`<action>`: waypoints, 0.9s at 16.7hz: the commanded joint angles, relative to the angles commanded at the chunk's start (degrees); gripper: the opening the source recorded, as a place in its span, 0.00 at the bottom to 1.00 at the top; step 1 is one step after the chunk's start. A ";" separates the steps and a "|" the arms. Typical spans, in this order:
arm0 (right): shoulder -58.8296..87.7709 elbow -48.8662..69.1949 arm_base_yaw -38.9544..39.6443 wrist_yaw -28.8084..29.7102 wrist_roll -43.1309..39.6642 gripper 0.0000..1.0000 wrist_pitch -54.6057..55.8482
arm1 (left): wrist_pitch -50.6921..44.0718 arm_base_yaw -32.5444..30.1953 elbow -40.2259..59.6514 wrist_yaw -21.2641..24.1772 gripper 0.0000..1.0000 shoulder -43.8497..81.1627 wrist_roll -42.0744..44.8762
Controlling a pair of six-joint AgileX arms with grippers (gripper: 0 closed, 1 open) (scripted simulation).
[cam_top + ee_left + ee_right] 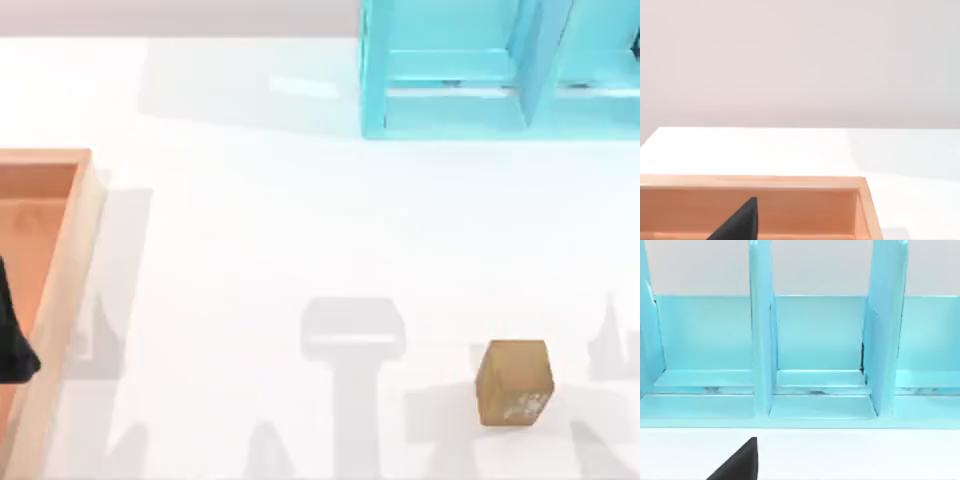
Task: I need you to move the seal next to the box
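Currently the small tan-brown blocky seal sits at 5 o'clock, well apart from the shallow wooden box at 9 o'clock, nothing grasping it. Left gripper hangs over the box, so the right arm looks closer; finger state: cannot tell.

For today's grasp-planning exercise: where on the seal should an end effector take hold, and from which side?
Grip the seal across two opposite flat side faces, coming straight down from above. It is a small rounded-edged block resting on the table with open space around it, far from the box.
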 joint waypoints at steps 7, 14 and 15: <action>0.00 0.00 0.00 0.00 0.00 1.00 0.00 | -4.00 -6.41 8.50 0.00 1.00 8.39 -4.08; 0.00 0.00 0.00 0.00 0.00 1.00 0.00 | -19.42 -26.02 41.46 -0.60 1.00 41.32 -17.75; 0.00 0.00 0.00 0.00 0.00 1.00 0.00 | -22.55 -29.05 47.34 -0.75 1.00 47.41 -20.04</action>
